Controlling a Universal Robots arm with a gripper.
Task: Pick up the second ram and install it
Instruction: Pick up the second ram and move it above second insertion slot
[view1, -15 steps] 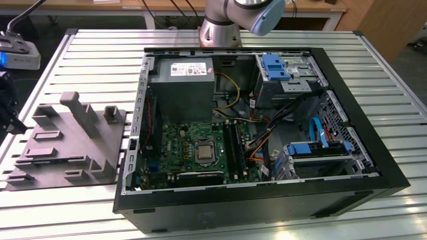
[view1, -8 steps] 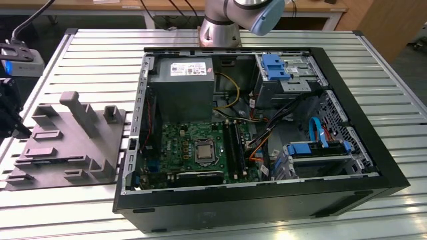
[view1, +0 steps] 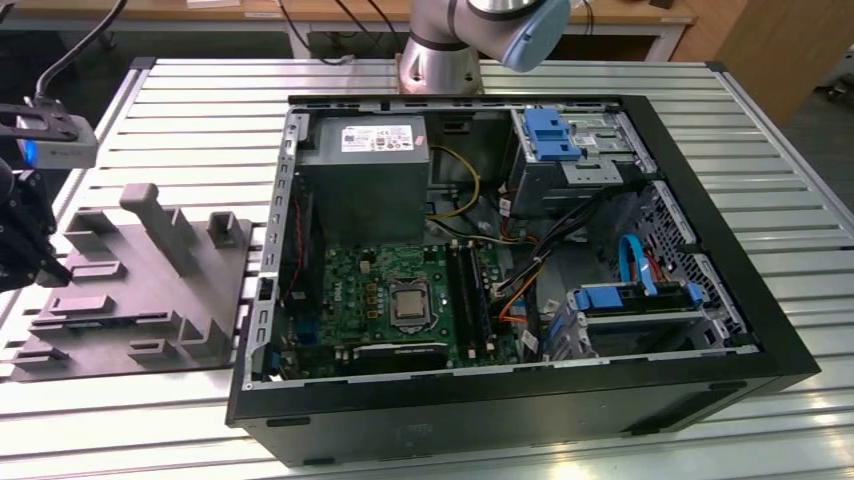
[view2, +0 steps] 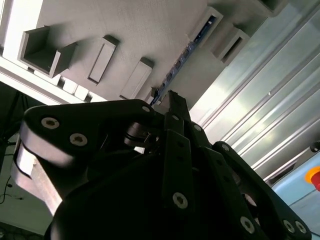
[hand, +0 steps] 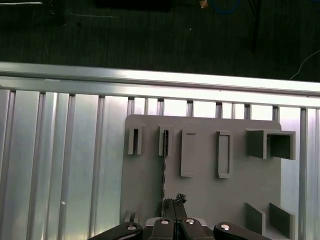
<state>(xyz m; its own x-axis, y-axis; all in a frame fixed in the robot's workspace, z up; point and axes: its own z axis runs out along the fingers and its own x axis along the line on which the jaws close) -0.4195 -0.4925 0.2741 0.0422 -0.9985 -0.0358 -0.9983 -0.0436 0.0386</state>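
Your gripper (hand: 175, 201) is hanging over the grey fixture (hand: 200, 195), right at one end of the ram (hand: 163, 170). The ram is standing on edge in a narrow slot near the fixture's edge. The tool is not clenching it.

Raised blocks (hand: 188, 153) flank the ram (hand: 163, 172) on the gray fixture (hand: 145, 190).

I saw the grey fixture tray (hand: 145, 180) as matt, finely grained plastic, the slatted table (hand: 60, 165) as bright brushed metal, the gripper (hand: 174, 201) as satin black with shiny screw heads, and the computer case (view1: 534, 415) as matt black painted metal.
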